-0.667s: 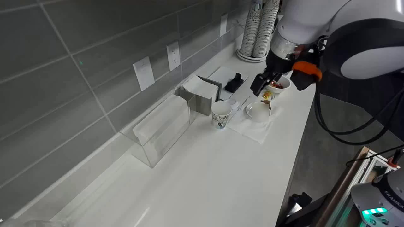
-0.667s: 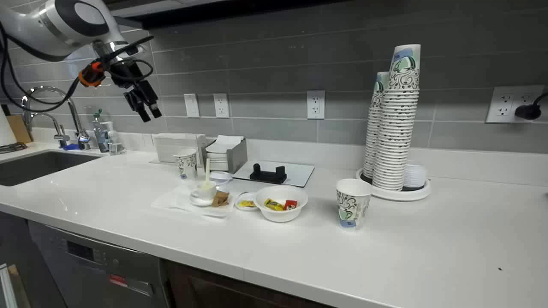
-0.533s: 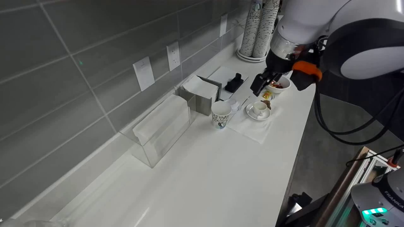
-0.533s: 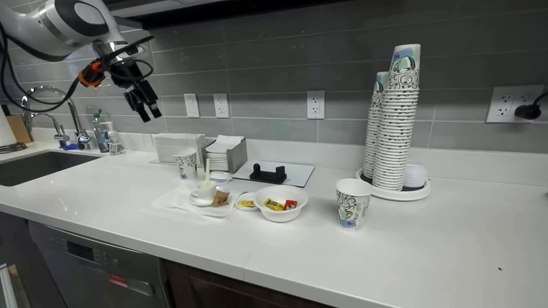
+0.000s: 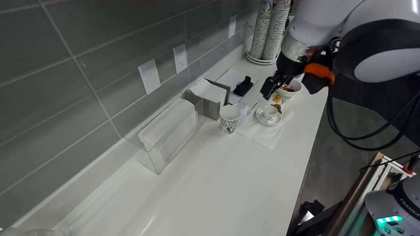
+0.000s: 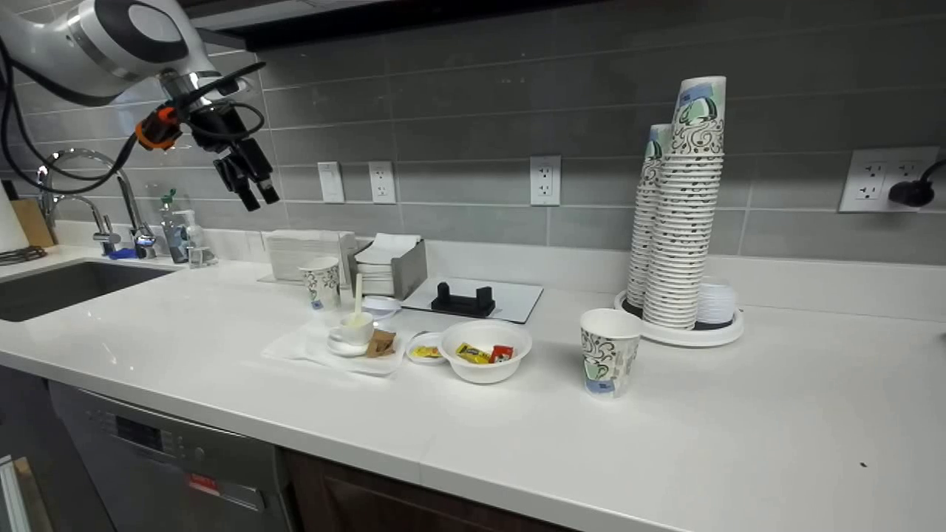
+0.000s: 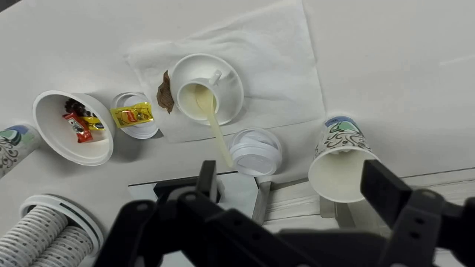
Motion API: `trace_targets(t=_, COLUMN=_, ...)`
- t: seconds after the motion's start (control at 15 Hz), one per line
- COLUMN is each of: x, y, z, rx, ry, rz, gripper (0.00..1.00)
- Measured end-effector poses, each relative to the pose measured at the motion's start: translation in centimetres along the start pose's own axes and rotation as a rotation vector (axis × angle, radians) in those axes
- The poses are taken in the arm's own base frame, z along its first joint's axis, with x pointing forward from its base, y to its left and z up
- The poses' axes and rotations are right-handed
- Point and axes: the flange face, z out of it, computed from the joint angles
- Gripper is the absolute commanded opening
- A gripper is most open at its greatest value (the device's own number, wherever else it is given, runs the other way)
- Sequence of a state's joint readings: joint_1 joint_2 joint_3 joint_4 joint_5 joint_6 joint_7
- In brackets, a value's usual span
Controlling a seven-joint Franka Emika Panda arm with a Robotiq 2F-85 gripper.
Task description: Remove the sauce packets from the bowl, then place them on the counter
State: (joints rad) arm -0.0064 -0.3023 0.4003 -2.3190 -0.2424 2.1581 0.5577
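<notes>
The white bowl stands on the white counter. Inside it the wrist view shows a red packet, a yellow packet partly behind it, and small dark beads. Against the bowl's side, a flat yellow sauce packet rests on a white lid. My gripper hangs high above the counter, well away from the bowl. Its black fingers are spread wide and hold nothing; the paper cup seen between them is farther below.
A small cup with a spoon sits on a saucer over a napkin, beside a torn brown wrapper. Paper cups, napkin holders, a black stand and tall cup stacks stand around.
</notes>
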Motion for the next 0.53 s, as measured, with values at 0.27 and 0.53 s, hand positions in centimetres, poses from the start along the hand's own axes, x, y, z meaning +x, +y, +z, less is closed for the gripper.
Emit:
trace_targets(t=0.27, x=0.8, y=2.5, z=0.7, rx=0.018, ry=-0.009, rz=0.059, gripper=1.0)
trace_targets(t=0.53, x=1.6, y=8.5, z=3.2, rx=0.028, ry=-0.023, rz=0.182, gripper=1.0)
